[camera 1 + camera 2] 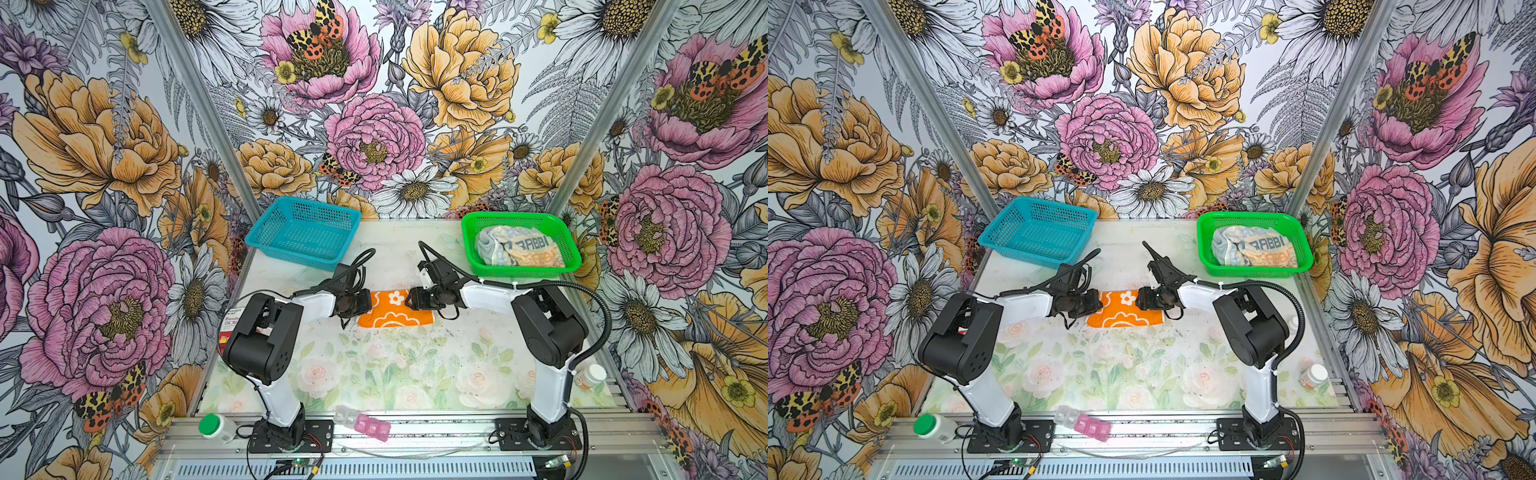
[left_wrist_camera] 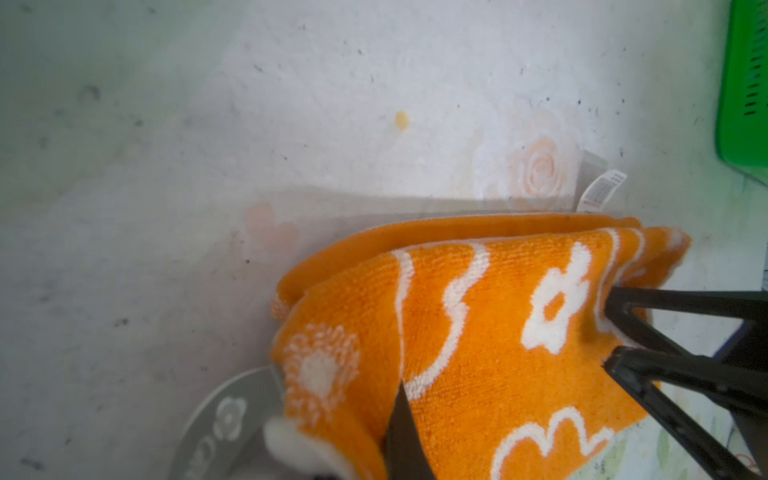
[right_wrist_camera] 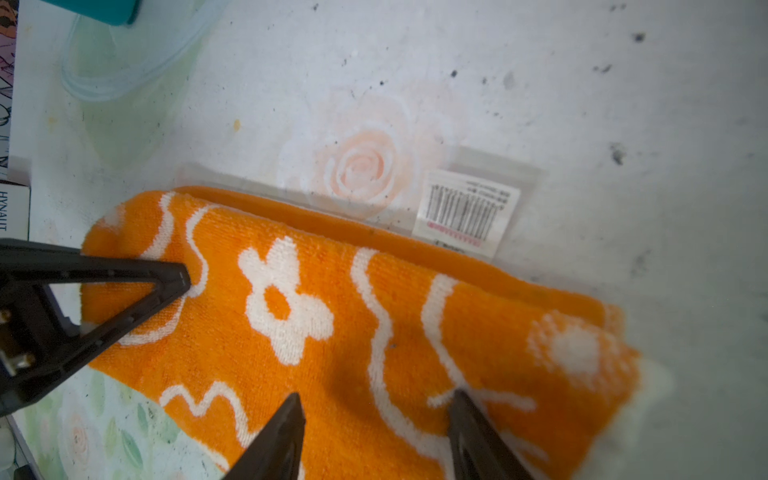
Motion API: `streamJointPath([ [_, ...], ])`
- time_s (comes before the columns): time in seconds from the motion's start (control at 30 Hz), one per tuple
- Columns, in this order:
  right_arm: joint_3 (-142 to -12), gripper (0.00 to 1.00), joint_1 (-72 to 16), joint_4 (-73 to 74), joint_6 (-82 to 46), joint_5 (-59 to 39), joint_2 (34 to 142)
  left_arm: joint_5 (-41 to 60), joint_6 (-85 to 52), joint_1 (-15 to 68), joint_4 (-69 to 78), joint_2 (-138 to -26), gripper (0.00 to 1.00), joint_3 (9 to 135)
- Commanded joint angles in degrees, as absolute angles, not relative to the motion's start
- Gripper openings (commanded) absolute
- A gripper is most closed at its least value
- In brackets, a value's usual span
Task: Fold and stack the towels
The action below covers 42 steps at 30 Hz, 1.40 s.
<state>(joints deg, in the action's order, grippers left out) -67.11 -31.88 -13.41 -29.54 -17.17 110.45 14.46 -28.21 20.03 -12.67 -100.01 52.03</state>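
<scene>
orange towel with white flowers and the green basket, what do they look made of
Orange terry towel with white flowers: looks like looped cotton-type terry, matte and fuzzy; fine pile rows and soft rounded folds show in the wrist views. Exact fibre unclear.
Green slotted basket: seems moulded plastic, smooth and slightly glossy; uniform bright colour, regular slots in stiff walls.

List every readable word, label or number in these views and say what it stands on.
"RABBI": striped towel in the green basket.
"Banda", cut off: half-hidden box.
"HYNAUT": white box edge, right wrist view.
Barcode label by the orange towel, green-capped bottle, white-capped bottle: print too small.
</scene>
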Motion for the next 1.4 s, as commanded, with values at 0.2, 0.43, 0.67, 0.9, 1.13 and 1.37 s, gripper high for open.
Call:
streamJointPath([
  [0.2,-61.88,0.99,-31.13,-14.3,-22.33,-10.96,97.49,6.53,-17.03,21.08,-35.31,-100.57,0.0,71.69],
  [0.43,-62.56,0.99,-29.72,-13.57,-13.19,-10.01,91.54,-3.08,-8.77,20.92,-51.04,-103.63,0.0,89.32],
  [0.67,-63.0,1.0,-29.36,-5.59,-8.57,-8.49,92.57,-4.36,-5.59,20.48,-56.45,-109.22,0.0,101.0],
  [0.9,-52.05,0.99,-29.51,11.12,-14.48,-10.87,90.01,-9.43,-1.82,20.18,-64.18,-115.14,0.0,114.74],
  [1.13,-50.26,1.0,-29.49,12.9,-13.16,-10.68,88.07,-11.14,0.89,18.73,-68.65,-121.98,0.0,127.88],
  [1.37,-48.53,0.99,-29.54,16.69,-12.85,-12.13,88.8,-16.09,6.41,17.54,-71.1,-127.14,0.0,137.48],
])
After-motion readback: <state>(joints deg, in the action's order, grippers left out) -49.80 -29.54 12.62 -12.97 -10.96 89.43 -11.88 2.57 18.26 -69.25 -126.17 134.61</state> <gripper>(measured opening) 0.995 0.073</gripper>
